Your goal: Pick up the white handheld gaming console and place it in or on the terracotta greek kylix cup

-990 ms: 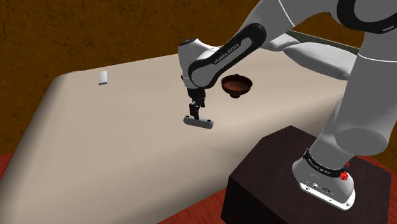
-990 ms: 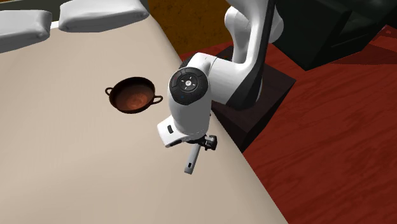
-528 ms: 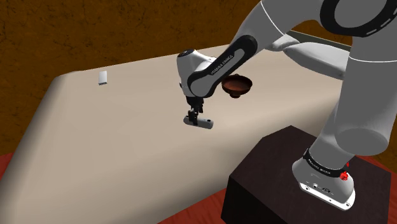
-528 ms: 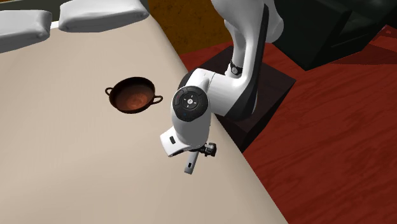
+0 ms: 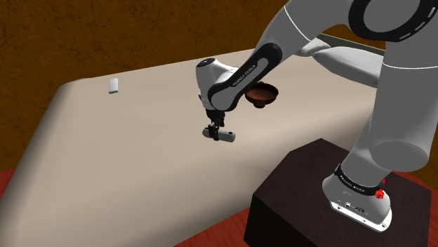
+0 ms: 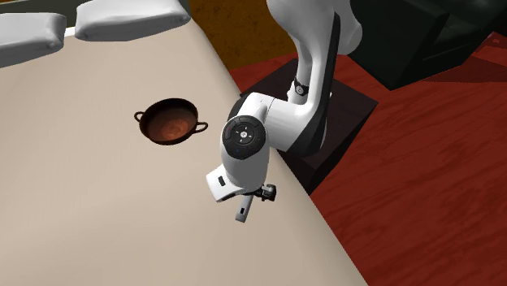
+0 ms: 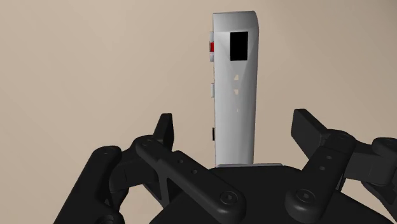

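The gripper (image 7: 234, 127) stands wide open over the handheld console (image 7: 235, 89), and its two black fingers (image 7: 167, 130) straddle it with a clear gap on each side, so neither touches it and it is not held. The console is a long, pale grey-white bar with a black square near its far end and a small red button on one long edge. Its near end passes behind the gripper's black body. In the shoulder view it lies flat on the beige bed surface (image 5: 126, 154), directly under the downward-pointing hand, with one end sticking out toward that view's right. Whether the fingertips reach the surface is hard to judge from here. In the second exterior view the console (image 6: 243, 210) peeks out below the white wrist, close to the bed's edge beside the red wooden floor (image 6: 406, 203). The kylix cup (image 6: 171, 120), a reddish-brown shallow bowl with two small side handles, stands upright on the same surface, apart from the console and up to that view's left. A small white object (image 5: 113, 85) sits well apart near the far corner, grey-white pillows (image 6: 130, 16) lie at the head, and the dark stand (image 5: 309, 189) is beside the bed.
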You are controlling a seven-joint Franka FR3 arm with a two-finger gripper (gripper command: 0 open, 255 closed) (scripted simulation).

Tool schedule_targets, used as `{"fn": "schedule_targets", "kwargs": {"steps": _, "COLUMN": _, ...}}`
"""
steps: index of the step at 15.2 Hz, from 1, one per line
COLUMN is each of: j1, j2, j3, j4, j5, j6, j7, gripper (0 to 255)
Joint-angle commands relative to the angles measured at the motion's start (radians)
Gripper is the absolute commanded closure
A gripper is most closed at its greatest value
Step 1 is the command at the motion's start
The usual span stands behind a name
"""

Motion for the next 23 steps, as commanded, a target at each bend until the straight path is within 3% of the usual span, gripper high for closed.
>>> {"fn": "schedule_targets", "kwargs": {"steps": 1, "j1": 0.000, "j2": 0.000, "j3": 0.000, "j4": 0.000, "j5": 0.000, "j6": 0.000, "j7": 0.000, "gripper": 0}}
{"fn": "schedule_targets", "kwargs": {"steps": 2, "j1": 0.000, "j2": 0.000, "j3": 0.000, "j4": 0.000, "j5": 0.000, "j6": 0.000, "j7": 0.000, "gripper": 255}}
{"fn": "schedule_targets", "kwargs": {"steps": 11, "j1": 0.000, "j2": 0.000, "j3": 0.000, "j4": 0.000, "j5": 0.000, "j6": 0.000, "j7": 0.000, "gripper": 255}}
{"fn": "schedule_targets", "kwargs": {"steps": 23, "j1": -0.007, "j2": -0.106, "j3": 0.011, "j4": 0.037, "j5": 0.033, "j6": -0.140, "j7": -0.027, "gripper": 255}}
